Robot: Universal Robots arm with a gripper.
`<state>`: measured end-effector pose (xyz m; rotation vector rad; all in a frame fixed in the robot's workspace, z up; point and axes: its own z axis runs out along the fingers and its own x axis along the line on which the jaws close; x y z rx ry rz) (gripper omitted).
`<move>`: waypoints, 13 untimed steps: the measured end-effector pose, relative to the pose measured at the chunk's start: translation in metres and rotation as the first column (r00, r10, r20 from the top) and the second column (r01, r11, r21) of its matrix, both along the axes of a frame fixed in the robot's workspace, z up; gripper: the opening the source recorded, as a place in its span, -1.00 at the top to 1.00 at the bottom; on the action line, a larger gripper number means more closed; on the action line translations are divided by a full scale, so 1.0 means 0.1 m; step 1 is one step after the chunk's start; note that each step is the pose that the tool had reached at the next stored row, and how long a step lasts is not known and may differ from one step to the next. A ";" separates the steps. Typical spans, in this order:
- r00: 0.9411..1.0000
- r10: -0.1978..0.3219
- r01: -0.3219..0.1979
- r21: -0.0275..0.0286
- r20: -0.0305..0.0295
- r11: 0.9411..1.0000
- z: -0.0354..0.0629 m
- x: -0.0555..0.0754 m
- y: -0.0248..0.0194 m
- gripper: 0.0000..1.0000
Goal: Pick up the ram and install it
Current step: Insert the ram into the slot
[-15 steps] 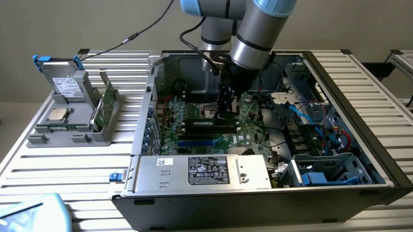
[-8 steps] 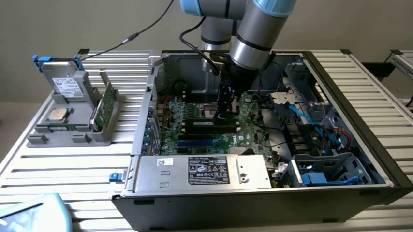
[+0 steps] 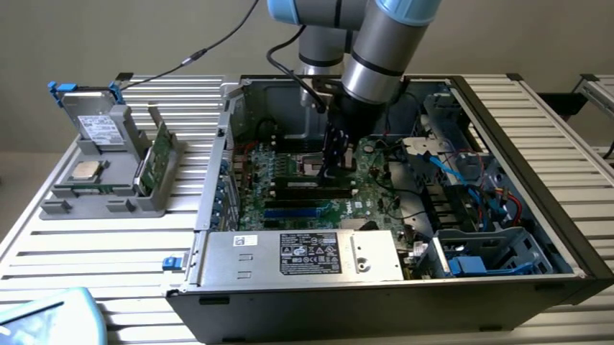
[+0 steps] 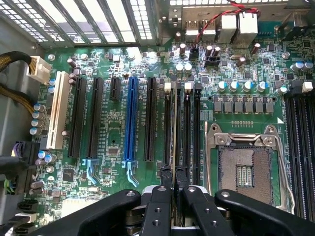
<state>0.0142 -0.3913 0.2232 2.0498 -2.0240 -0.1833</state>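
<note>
The gripper (image 4: 173, 179) is pinched almost closed on the ram (image 4: 174, 128), gripping the thin stick by its edge. The ram stands on edge along a memory slot on the motherboard (image 4: 113, 64), just beside the processor socket (image 4: 244, 169), inside the open computer case (image 3: 384, 313).

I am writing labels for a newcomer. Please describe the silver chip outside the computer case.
Find the grey stand at the exterior view's left of the computer case. The chip lies flat on it: square and silver, unlike the upright green card beside it.
</note>
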 end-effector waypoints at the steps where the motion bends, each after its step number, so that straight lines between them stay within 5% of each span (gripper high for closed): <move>1: 1.000 0.000 0.000 0.000 0.000 1.000 0.000 0.00 -0.008 0.73; 4: 1.000 0.000 0.000 0.000 0.000 1.000 0.000 0.00 -0.041 0.73; 13: 1.000 0.002 -0.002 0.000 0.000 1.000 0.000 0.01 -0.044 0.73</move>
